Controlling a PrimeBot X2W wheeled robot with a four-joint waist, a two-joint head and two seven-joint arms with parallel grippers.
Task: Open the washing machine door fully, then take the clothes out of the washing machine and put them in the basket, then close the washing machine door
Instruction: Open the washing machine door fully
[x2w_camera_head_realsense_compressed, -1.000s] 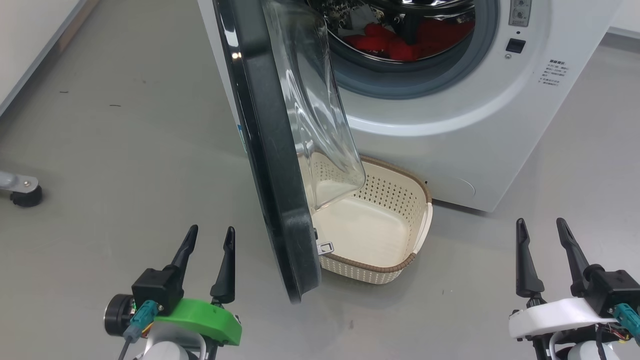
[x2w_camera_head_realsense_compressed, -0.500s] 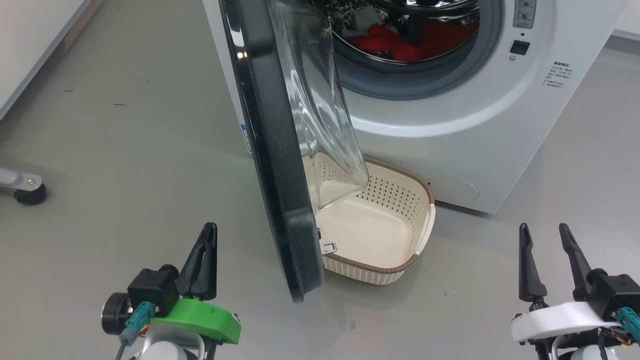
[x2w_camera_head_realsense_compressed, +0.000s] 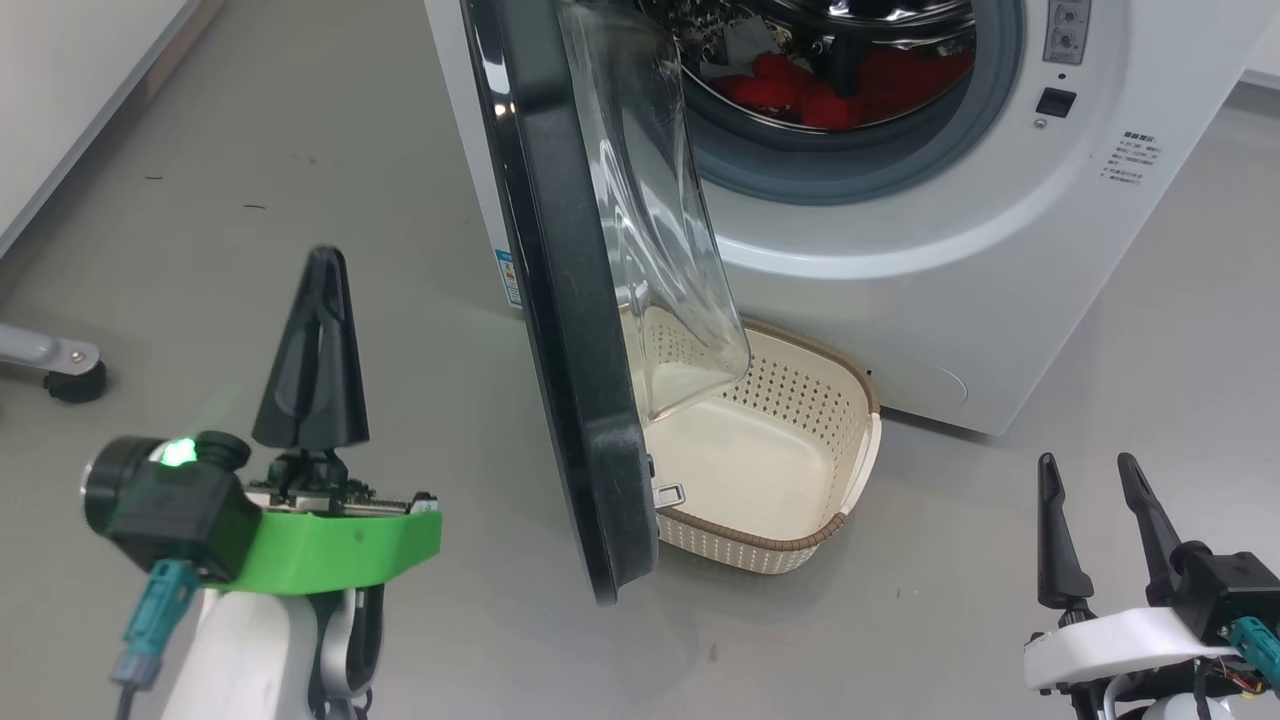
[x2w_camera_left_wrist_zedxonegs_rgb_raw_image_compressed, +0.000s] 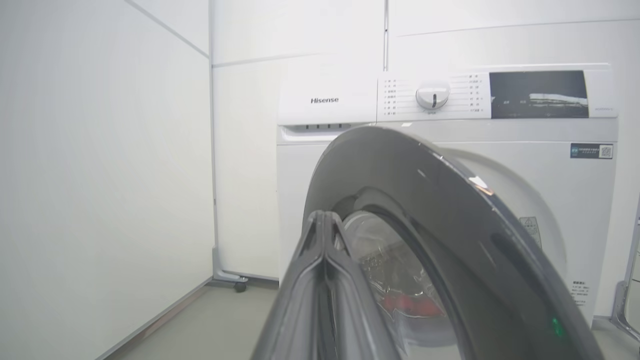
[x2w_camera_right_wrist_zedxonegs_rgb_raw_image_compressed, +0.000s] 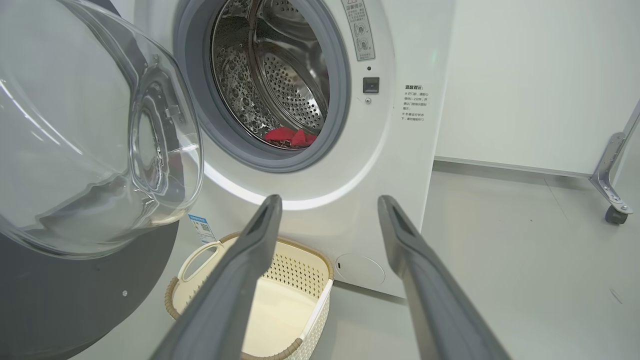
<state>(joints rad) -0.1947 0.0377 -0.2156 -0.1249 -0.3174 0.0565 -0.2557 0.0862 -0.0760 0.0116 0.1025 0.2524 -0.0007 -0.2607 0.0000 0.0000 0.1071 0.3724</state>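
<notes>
The large round glossy black washing machine door (x2w_camera_head_realsense_compressed: 575, 330) stands partly open. It is nearly edge-on to the head camera, with its free edge toward the robot and its clear glass bowl bulging toward the drum side. In the head view its long line runs from top to bottom.

It hangs from the left side of the big white front-loading washing machine (x2w_camera_head_realsense_compressed: 900, 270). Bright red clothes (x2w_camera_head_realsense_compressed: 800, 90) lie low in the steel drum. The cream perforated plastic basket (x2w_camera_head_realsense_compressed: 800, 385) sits on the grey floor (x2w_camera_head_realsense_compressed: 250, 250) against the machine's front. Its near-left corner is under the door's lower edge.

The left claw (x2w_camera_head_realsense_compressed: 325, 262) is raised left of the door's black outer face and apart from it, with its fingers pressed together on nothing. The right claw (x2w_camera_head_realsense_compressed: 1088, 465) is low on the right, spread and empty. Bare floor lies between it and the basket.
</notes>
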